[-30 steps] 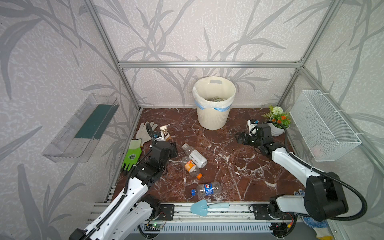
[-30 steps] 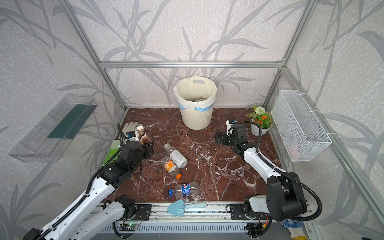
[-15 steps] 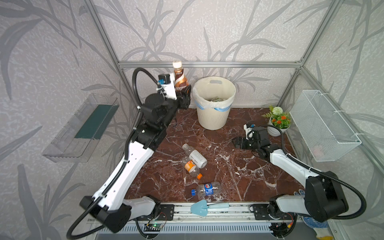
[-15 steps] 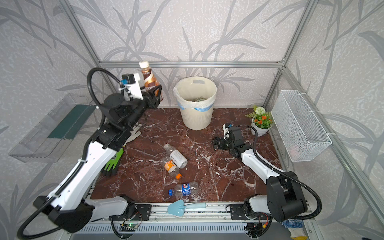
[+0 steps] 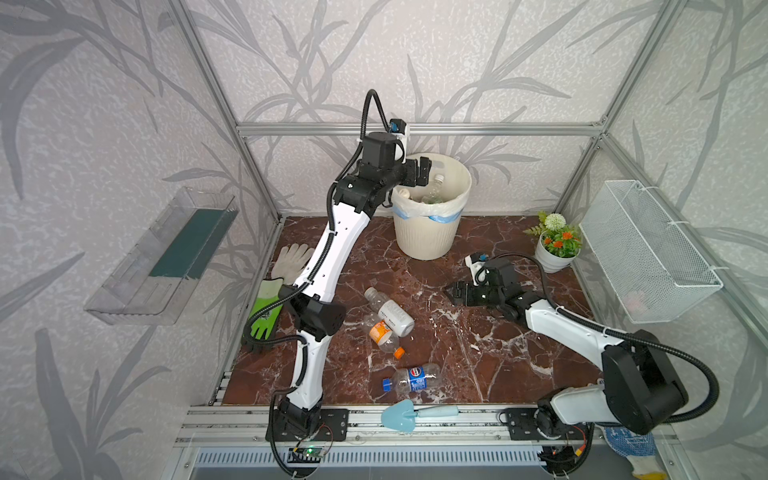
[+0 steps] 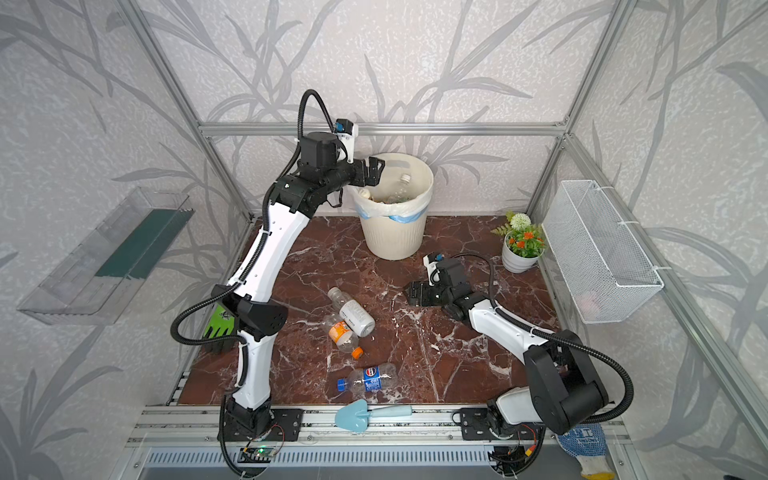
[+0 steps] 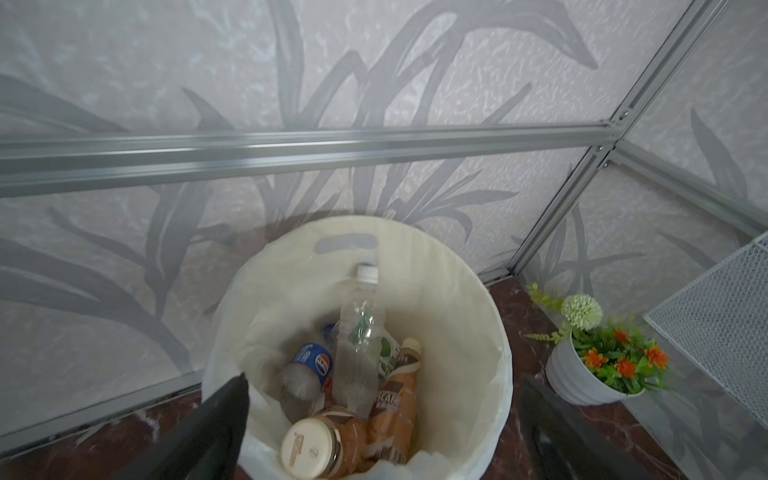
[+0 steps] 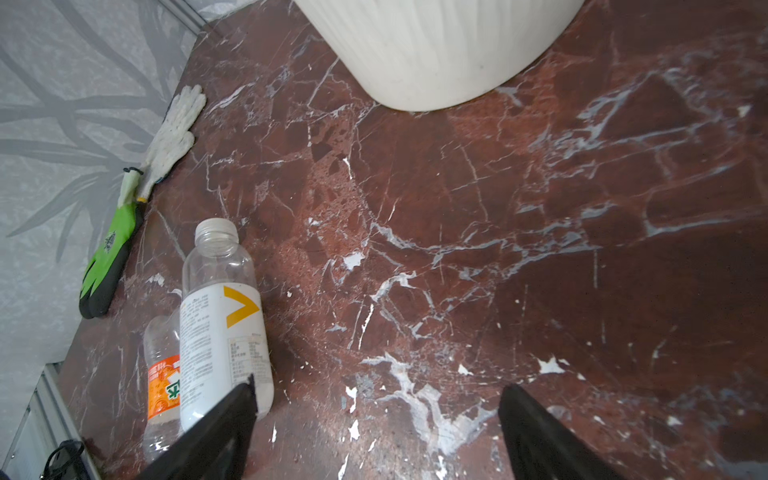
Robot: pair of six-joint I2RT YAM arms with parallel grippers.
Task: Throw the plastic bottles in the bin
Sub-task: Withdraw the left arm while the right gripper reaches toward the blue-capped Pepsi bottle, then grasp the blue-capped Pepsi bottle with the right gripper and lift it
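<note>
Now that the left gripper (image 5: 420, 172) has spread wide above the bin (image 5: 462, 176), the brown-labelled bottle (image 7: 328, 444) it carried lies inside — drop done. Three more wait on the marble floor (image 5: 465, 357). The right gripper (image 5: 452, 293), jaws apart and empty, faces the white-labelled bottle (image 5: 392, 312).

Non-task items present.
White glove (image 5: 293, 259) and green glove (image 5: 266, 311) at left edge; flower pot (image 5: 555, 258) near wire basket (image 5: 648, 253); trowel (image 5: 399, 414) on front rail (image 5: 478, 420).
</note>
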